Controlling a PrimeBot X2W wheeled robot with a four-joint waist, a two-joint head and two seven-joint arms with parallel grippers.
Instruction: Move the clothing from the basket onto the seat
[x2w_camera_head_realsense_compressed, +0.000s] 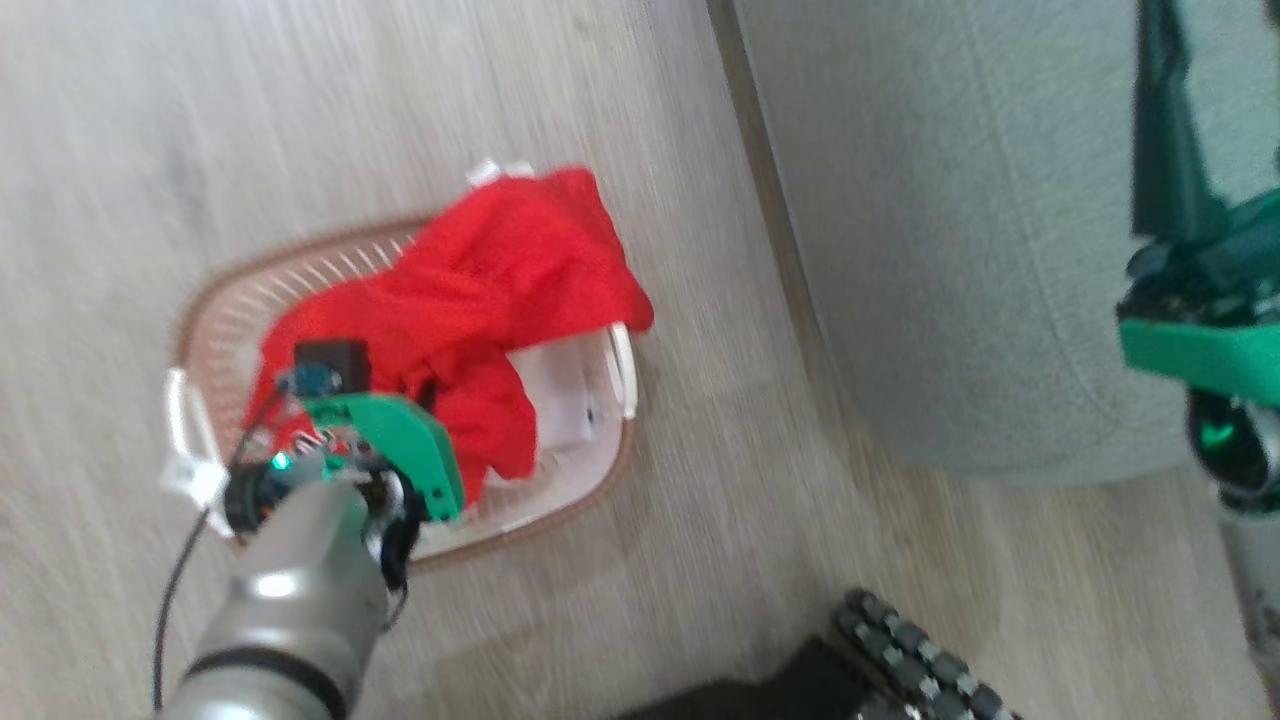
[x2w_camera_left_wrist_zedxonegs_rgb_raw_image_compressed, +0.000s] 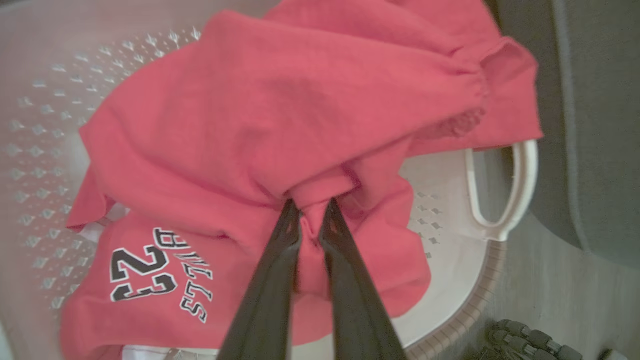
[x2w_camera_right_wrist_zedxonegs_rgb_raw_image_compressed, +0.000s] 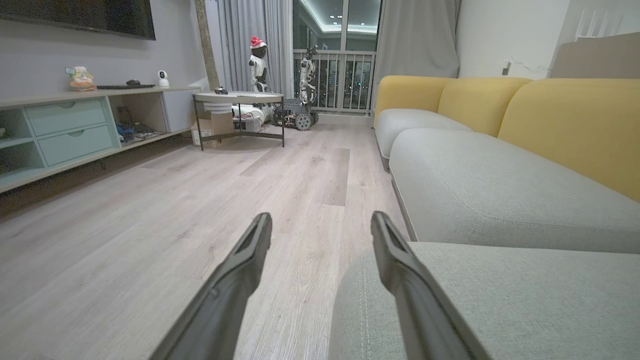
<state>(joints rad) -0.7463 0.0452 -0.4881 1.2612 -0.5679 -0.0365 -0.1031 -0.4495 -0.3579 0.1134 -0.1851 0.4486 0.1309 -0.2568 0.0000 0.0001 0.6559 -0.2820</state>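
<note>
The red clothing (x2w_camera_head_realsense_compressed: 480, 300) is bunched up over the white basket (x2w_camera_head_realsense_compressed: 215, 310) on the floor, one end draped over the far rim. In the left wrist view my left gripper (x2w_camera_left_wrist_zedxonegs_rgb_raw_image_compressed: 310, 212) is shut on a pinched fold of the clothing (x2w_camera_left_wrist_zedxonegs_rgb_raw_image_compressed: 280, 110), whose "BULLS 23" print faces the camera at lower left; the basket's handle (x2w_camera_left_wrist_zedxonegs_rgb_raw_image_compressed: 505, 195) shows at right. The grey-green seat (x2w_camera_head_realsense_compressed: 950, 250) lies to the right of the basket. My right gripper (x2w_camera_right_wrist_zedxonegs_rgb_raw_image_compressed: 320, 225) is open with nothing between its fingers, above the seat's corner (x2w_camera_right_wrist_zedxonegs_rgb_raw_image_compressed: 500, 295).
Pale wood floor (x2w_camera_head_realsense_compressed: 150, 120) surrounds the basket. The robot's wheeled base (x2w_camera_head_realsense_compressed: 900, 660) sits at the bottom. In the right wrist view a yellow-backed sofa (x2w_camera_right_wrist_zedxonegs_rgb_raw_image_compressed: 550, 115), a round side table (x2w_camera_right_wrist_zedxonegs_rgb_raw_image_compressed: 240, 100) and a low cabinet (x2w_camera_right_wrist_zedxonegs_rgb_raw_image_compressed: 65, 130) line the room.
</note>
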